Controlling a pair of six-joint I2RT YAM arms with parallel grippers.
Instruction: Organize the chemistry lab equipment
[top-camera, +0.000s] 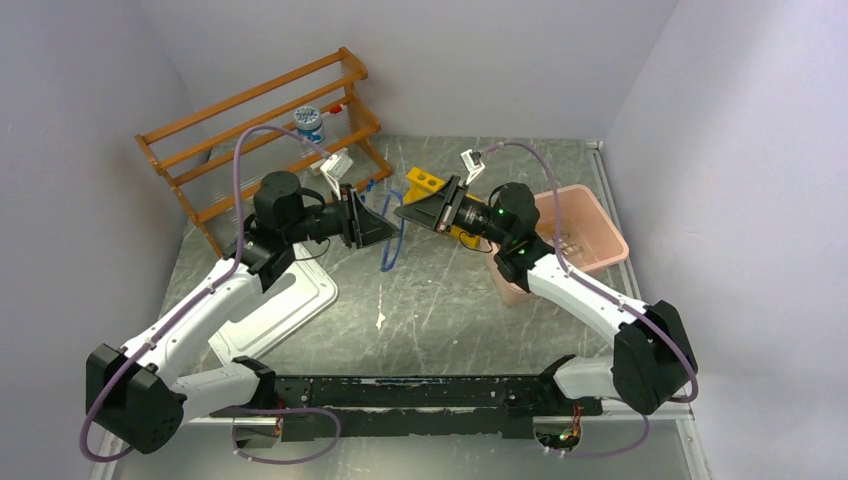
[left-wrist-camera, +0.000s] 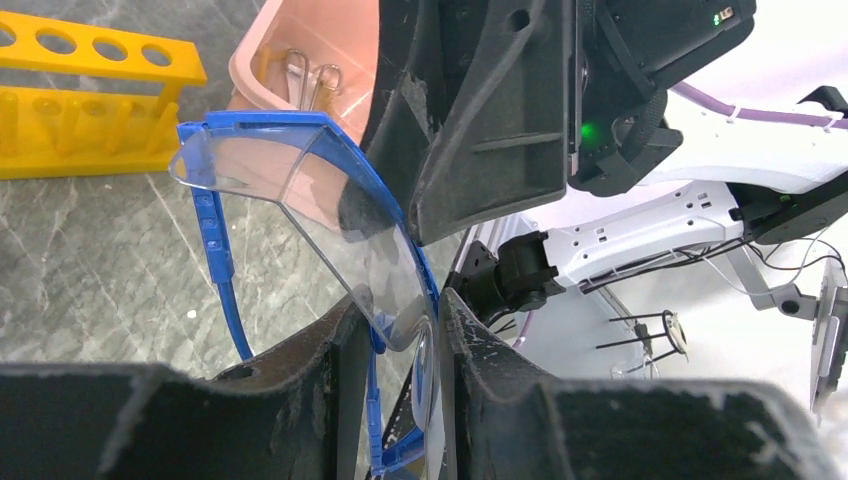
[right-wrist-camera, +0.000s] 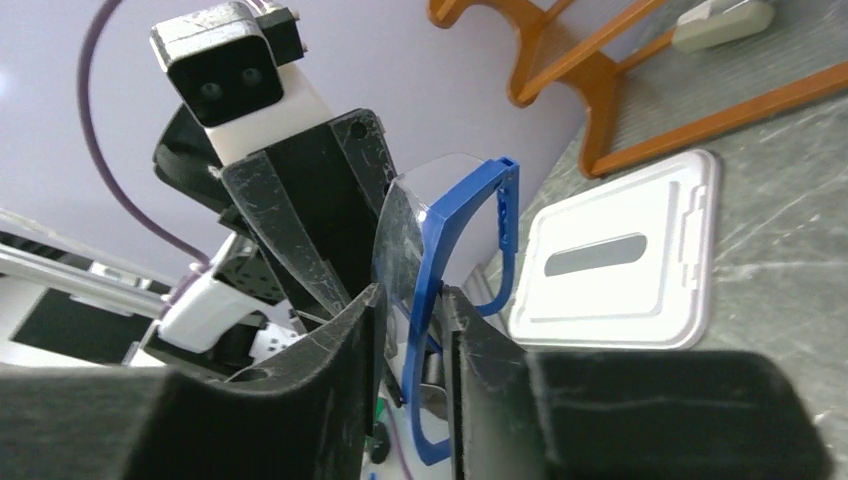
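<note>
A pair of safety glasses (top-camera: 393, 248) with a blue frame and clear lens hangs in the air between my two grippers, above the table's middle. My left gripper (top-camera: 388, 231) is shut on the clear lens; in the left wrist view (left-wrist-camera: 400, 312) the lens (left-wrist-camera: 300, 190) runs up out of the jaws. My right gripper (top-camera: 403, 212) is shut on the blue frame from the opposite side; in the right wrist view (right-wrist-camera: 412, 297) the frame (right-wrist-camera: 455, 205) stands between the fingers. A metal tool with two finger rings lies in the pink bin (left-wrist-camera: 240, 70).
A yellow tube rack (top-camera: 425, 181) stands behind the grippers. The pink bin (top-camera: 614, 236) is at the right. A white lid (top-camera: 285, 305) lies flat at the left. The wooden shelf rack (top-camera: 260, 120) at the back left holds a blue-capped jar (top-camera: 309, 122).
</note>
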